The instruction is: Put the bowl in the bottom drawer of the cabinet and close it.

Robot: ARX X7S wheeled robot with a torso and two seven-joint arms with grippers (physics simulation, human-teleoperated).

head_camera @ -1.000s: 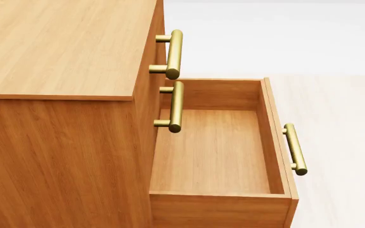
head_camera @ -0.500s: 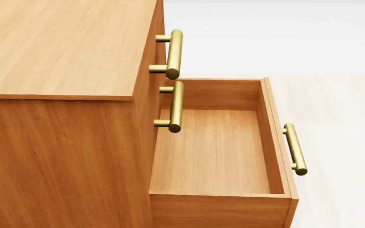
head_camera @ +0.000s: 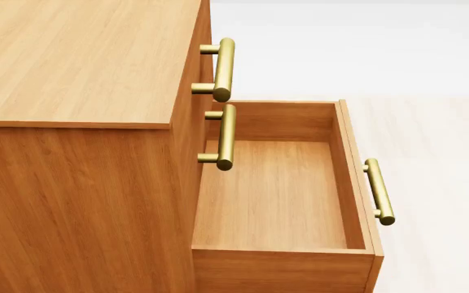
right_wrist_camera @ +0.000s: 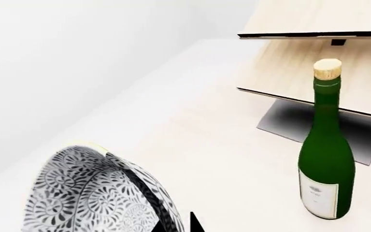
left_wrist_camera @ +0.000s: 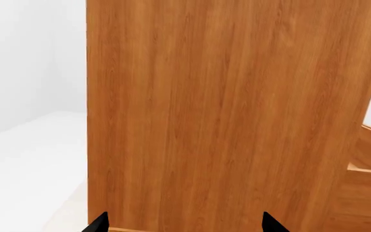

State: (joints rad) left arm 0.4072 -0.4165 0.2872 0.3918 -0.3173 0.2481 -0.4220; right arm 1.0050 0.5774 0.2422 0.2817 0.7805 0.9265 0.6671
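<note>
Stood on a pale, faintly wood-grained floor [head_camera: 438, 140] that ran back to a plain white wall [head_camera: 356, 43], evenly lit with no hard shadows. Held a pale slanted wooden rack [right_wrist_camera: 314, 53] of thin boards on a dark base plate, seen from the right wrist camera, with a tall green bottle [right_wrist_camera: 326, 145], corked and white-labelled, upright on the floor just in front of it. Met another blank white wall [left_wrist_camera: 24, 58] beside the furniture in the left wrist camera.

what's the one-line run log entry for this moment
bottom drawer: open, empty | bowl: in right gripper | left gripper: open, facing cabinet
</note>
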